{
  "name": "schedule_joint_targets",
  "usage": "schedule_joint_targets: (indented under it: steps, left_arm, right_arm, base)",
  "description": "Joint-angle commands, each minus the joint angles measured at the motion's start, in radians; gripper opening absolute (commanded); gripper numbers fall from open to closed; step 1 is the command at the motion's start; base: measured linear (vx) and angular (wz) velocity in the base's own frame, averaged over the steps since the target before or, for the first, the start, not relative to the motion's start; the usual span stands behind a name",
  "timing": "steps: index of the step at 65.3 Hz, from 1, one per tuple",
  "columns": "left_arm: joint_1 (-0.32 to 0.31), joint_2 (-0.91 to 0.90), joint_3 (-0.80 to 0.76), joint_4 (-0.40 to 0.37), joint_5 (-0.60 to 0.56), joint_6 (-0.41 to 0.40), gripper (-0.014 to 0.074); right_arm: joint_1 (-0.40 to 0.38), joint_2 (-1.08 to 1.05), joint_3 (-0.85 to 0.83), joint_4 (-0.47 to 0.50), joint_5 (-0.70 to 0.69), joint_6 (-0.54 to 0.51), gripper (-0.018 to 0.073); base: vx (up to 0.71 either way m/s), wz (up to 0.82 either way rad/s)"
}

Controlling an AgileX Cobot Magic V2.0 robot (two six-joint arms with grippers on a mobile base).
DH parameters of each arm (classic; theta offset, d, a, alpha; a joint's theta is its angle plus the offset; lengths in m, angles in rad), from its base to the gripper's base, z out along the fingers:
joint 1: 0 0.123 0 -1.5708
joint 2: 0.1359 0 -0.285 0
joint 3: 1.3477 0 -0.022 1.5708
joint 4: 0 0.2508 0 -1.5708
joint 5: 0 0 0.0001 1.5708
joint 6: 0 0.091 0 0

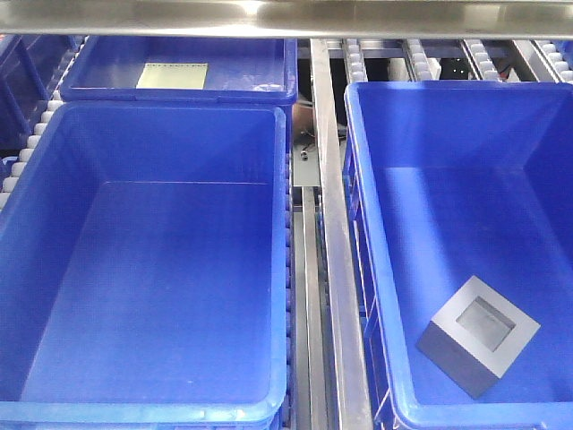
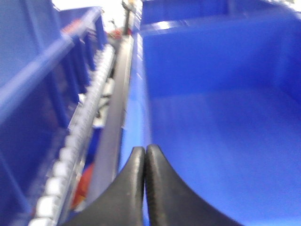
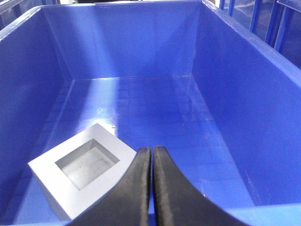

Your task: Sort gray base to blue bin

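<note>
Right gripper fingers pressed together, holding nothing, above near wall of blue bin. Gray base just ahead-left, below tips, on bin floor, recess up: apparently needs pickup. Left gripper likewise closed, empty, moving over neighbouring bin's rim.

The gray base lies on the floor of the blue bin at about four o'clock, its square recess facing up and its corners turned diagonally to the bin walls. A second blue crate fills the nine o'clock side, parted from the bin by a metal rail running from twelve to six. At eleven o'clock a third crate holds a pale yellowish sheet.
</note>
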State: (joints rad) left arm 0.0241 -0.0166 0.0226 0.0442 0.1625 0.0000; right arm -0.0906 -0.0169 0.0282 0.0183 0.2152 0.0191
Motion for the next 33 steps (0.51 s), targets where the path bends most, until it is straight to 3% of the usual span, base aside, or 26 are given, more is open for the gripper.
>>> schedule_joint_targets:
  steps: [1,33]
  left_arm:
    - [-0.011,-0.011,-0.016,-0.002,-0.103,-0.009,-0.0006]
    - [-0.011,-0.009,-0.017,-0.002,-0.103,-0.009,-0.0006]
  right_arm:
    - [0.0,-0.002,0.002,-0.006,-0.068,-0.007,-0.0005]
    - [0.0,-0.002,0.002,-0.006,-0.068,-0.007,-0.0005]
  base:
    - [0.0,0.0]
    - [0.0,0.0]
